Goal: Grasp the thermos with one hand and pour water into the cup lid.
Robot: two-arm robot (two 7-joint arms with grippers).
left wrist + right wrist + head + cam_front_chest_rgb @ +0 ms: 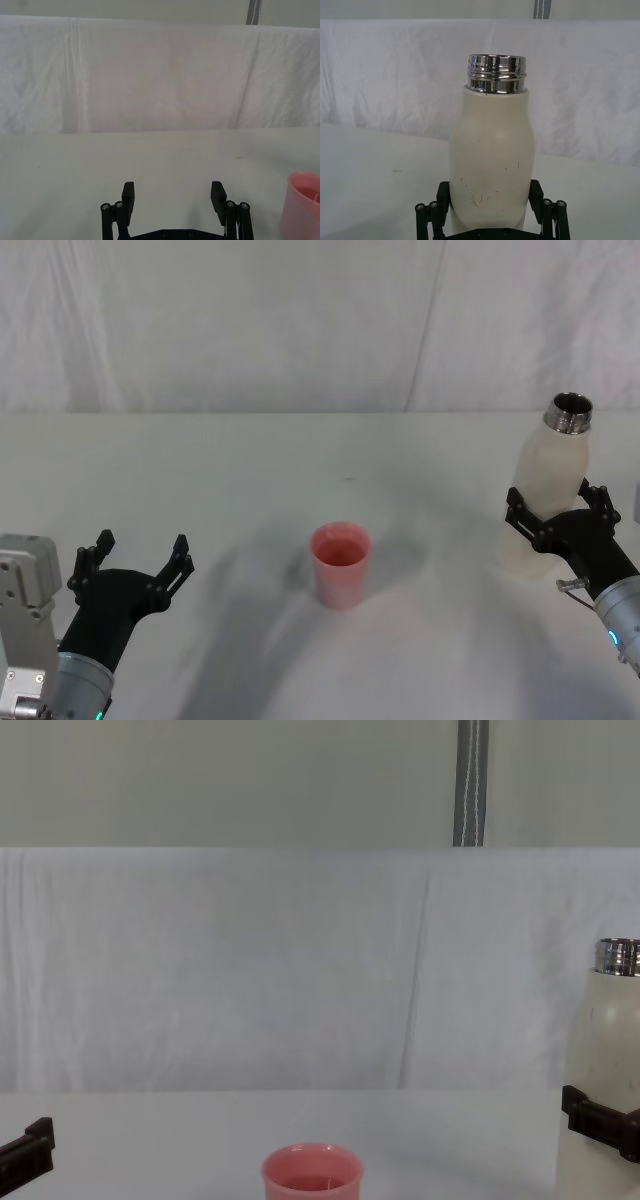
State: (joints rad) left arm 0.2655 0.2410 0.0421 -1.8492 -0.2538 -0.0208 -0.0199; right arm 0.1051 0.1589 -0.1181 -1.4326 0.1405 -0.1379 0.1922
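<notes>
Right end effector (558, 512): it is sitting at the right side of the surface (250, 470), its fingers (442, 192) flanking the middle of the thermos (548, 502); whether the pads are pressing on the bottle I cannot tell, so I am leaving open whether this is a hold.
Thermos: it is standing upright, uncapped, its silver neck open at the top, well apart from the cup lid (341, 563); whether its base is resting on the surface or just lifted I cannot tell.
Cup lid: it is standing upright near the middle of the surface, mouth up.
Left end effector (138, 565): it is waiting at the left of the surface, fingers spread wide, holding nothing.
Slip risk: the bottle is tall and smooth, so tilting it once gripped may be letting it rotate or slide between the pads.
Spill risk: the neck is wide and the cup lid is small, so tipping too fast or off-centre may be sending water onto the surface.
Knock risk: bringing the neck in too low may be toppling the light cup lid.
</notes>
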